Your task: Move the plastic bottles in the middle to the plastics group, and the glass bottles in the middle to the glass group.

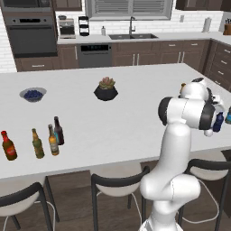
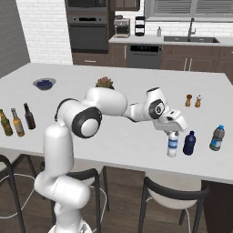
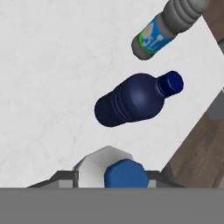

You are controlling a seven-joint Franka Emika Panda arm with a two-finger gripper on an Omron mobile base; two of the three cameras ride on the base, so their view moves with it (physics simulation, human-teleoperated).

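The small clear water bottle (image 2: 172, 145) with its blue cap (image 3: 125, 174) stands upright near the counter's front edge, and my gripper (image 2: 173, 133) (image 3: 113, 178) is shut on its upper part from above. Just right of it are the dark blue bottle (image 2: 189, 143) (image 3: 131, 100) and a bluish grey bottle (image 2: 217, 138) (image 3: 153, 38). Far to the left, the amber beer bottle (image 1: 53, 140) (image 2: 17, 123) and the dark brown one (image 1: 58, 131) (image 2: 29, 116) stand beside the olive-green bottle (image 1: 38, 143) (image 2: 5, 123) and the red-labelled bottle (image 1: 9, 146).
A potted succulent (image 1: 106, 89) (image 2: 104, 83) and a bowl of blueberries (image 1: 32, 94) (image 2: 44, 83) sit farther back on the white island counter (image 2: 127, 136). Salt and pepper shakers (image 2: 193, 100) stand behind the blue bottles. Dark stools (image 2: 175, 195) line the front edge.
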